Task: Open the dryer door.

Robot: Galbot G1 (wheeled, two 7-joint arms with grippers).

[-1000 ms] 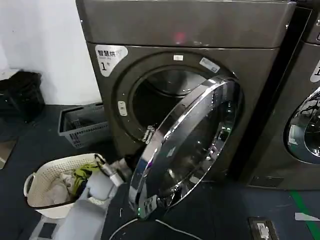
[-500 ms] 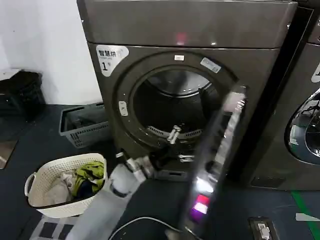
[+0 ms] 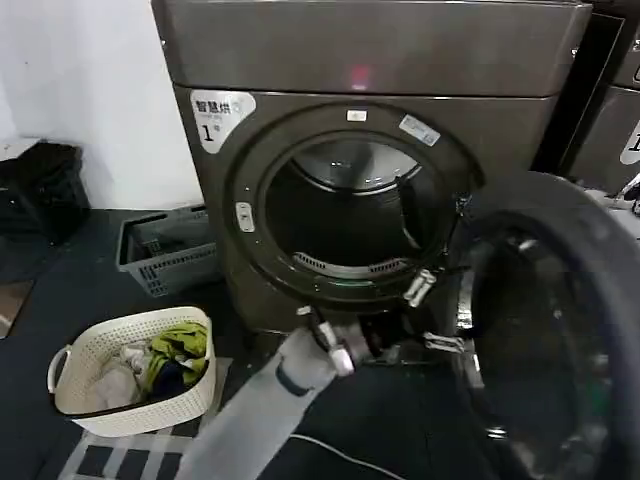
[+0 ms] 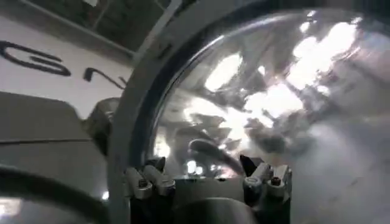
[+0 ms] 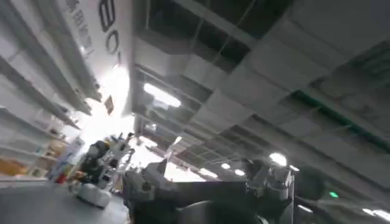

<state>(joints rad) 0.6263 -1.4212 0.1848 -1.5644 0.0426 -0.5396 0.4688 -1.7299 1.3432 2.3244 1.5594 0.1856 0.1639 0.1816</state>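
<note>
The dryer (image 3: pixel 300 50) is a dark grey-brown front-loader with a white "1" sticker (image 3: pixel 215 115) and a pink light (image 3: pixel 358 73). Its drum opening (image 3: pixel 345 215) is fully exposed. The dryer door (image 3: pixel 560 330) stands swung wide to the right, its grey inner rim and dark glass facing me. My left gripper (image 3: pixel 428 316) reaches from the lower centre to the door's inner edge, open and gripping nothing. In the left wrist view the left gripper (image 4: pixel 204 178) faces the door's glass (image 4: pixel 274 103) close up. My right gripper (image 5: pixel 207 182) points at the ceiling, open and empty.
A white laundry basket (image 3: pixel 75 410) with clothes sits on the floor at lower left, a grey crate (image 3: pixel 165 250) behind it. A second grey machine (image 3: pixel 610 130) stands at the right, behind the open door. A white cable (image 3: pixel 340 458) lies on the dark floor.
The door has swung from half open through edge-on to wide open at the right. My left arm followed it rightward, low in front of the drum opening.
</note>
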